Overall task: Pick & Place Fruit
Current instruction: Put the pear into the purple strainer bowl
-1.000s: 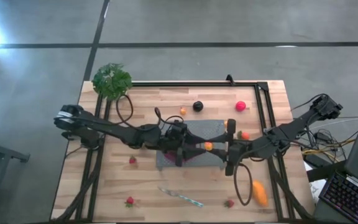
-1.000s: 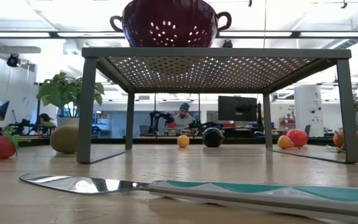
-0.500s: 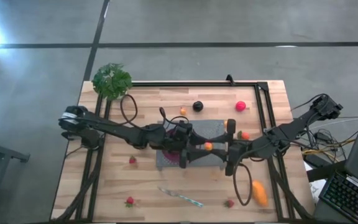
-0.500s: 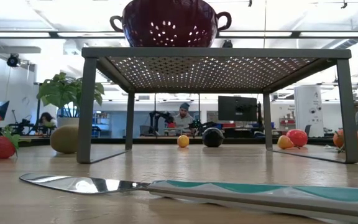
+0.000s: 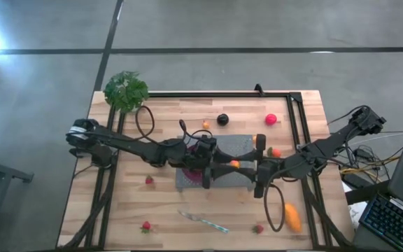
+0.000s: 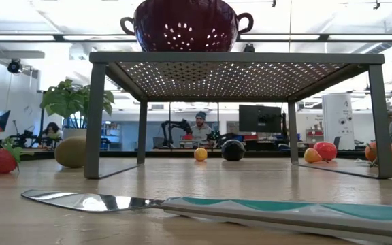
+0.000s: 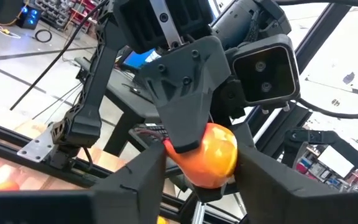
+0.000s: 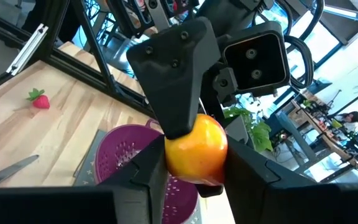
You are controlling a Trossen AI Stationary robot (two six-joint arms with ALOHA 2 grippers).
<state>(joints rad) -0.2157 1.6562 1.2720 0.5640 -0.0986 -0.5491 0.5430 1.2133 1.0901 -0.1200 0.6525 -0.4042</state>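
Observation:
A small round orange fruit [image 5: 234, 164] is held in the air over the grey mesh rack [image 5: 238, 144] at the table's middle. My left gripper [image 5: 219, 168] comes at it from the table's left and my right gripper [image 5: 249, 168] from the right; both are shut on it. A purple colander [image 8: 129, 163] stands on the rack, just left of the fruit. On the table lie a dark plum [image 5: 222, 119], a pink-red ball [image 5: 271, 119], several strawberries [image 5: 149, 180], an olive kiwi [image 6: 71, 151] and an oblong orange fruit [image 5: 292, 217]. My left gripper pinches the orange fruit [image 7: 219, 158] between its two fingers [image 7: 143, 180], one on each side. It comes level from the table's left. The fruit is clear of the rack. My right gripper's fingers cross mine on the same fruit. My right gripper pinches the orange fruit [image 8: 197, 152] between its two fingers [image 8: 247, 177], one on each side. It comes level from the table's right. The fruit is lifted clear above the rack, beside the colander.
A slim knife [image 5: 203, 222] lies near the front edge. A leafy plant [image 5: 125, 89] stands at the far left corner. Two small orange pieces [image 5: 206, 125] [image 5: 276, 152] lie near the rack. Black frame rails [image 5: 296, 126] run along the table's sides.
My left gripper has closed on the orange fruit that my right gripper holds still above the rack. The fruit has not moved.

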